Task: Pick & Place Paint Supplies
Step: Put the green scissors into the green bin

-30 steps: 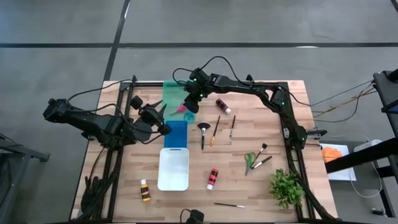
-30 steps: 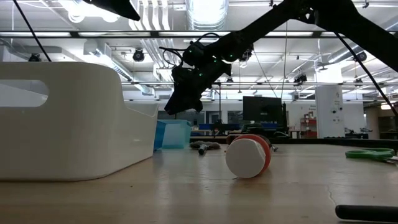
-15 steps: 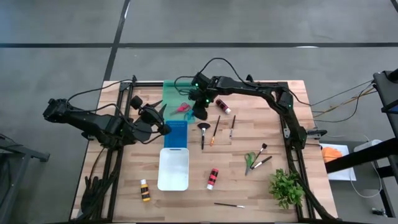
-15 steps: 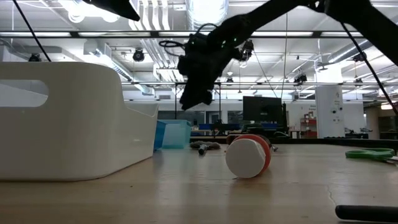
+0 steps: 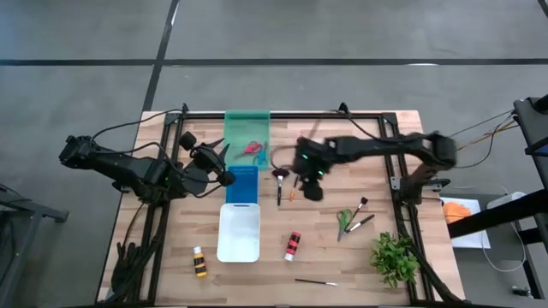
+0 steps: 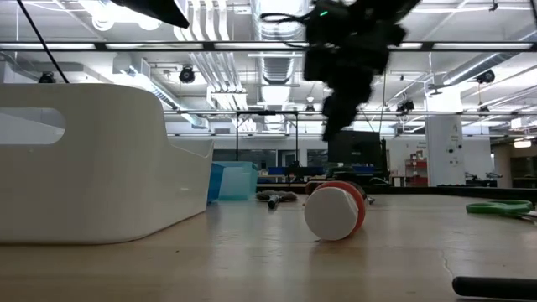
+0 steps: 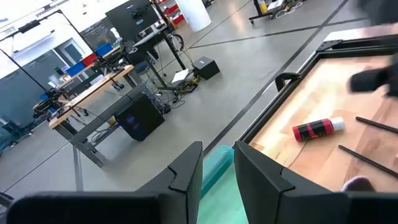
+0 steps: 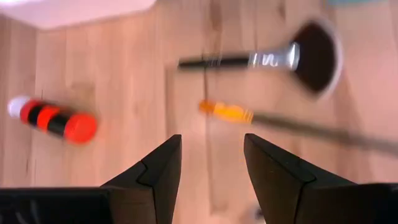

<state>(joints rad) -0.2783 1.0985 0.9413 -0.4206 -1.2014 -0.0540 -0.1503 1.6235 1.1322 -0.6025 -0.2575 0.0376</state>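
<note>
- The right tool (image 5: 309,190) hangs over the middle of the wooden surface (image 5: 342,257). Its two dark fingers (image 8: 155,171) stand apart with a clear gap between them, and they hold nothing and touch nothing.
- The left tool (image 5: 224,175) waits at the left side of the blue tray (image 5: 243,184). Its fingers (image 7: 186,171) are close together with only a narrow gap, and nothing is between them.
- Below the right tool lie a black-handled brush with a wide dark round head (image 8: 267,59) and a thin brush with an orange handle end (image 8: 273,121). Both lie flat, almost parallel to each other.
- In the high view the long axis of the wide brush (image 5: 279,184) runs from the far side to the near side, with the head at the far end.
- A small paint bottle with red and black bands and a white cap (image 5: 293,245) lies on its side to the right of the white tray (image 5: 239,233).
- Red-handled scissors (image 5: 251,148) lie inside the green tray (image 5: 247,120).
- Green-handled scissors (image 5: 343,221) lie flat near the leafy green plant (image 5: 395,257).
- A small bottle with yellow bands (image 5: 199,262) lies to the left of the white tray.
- Behind the surface the low view shows a big hall with ceiling pipes (image 6: 277,21) and lamps.
</note>
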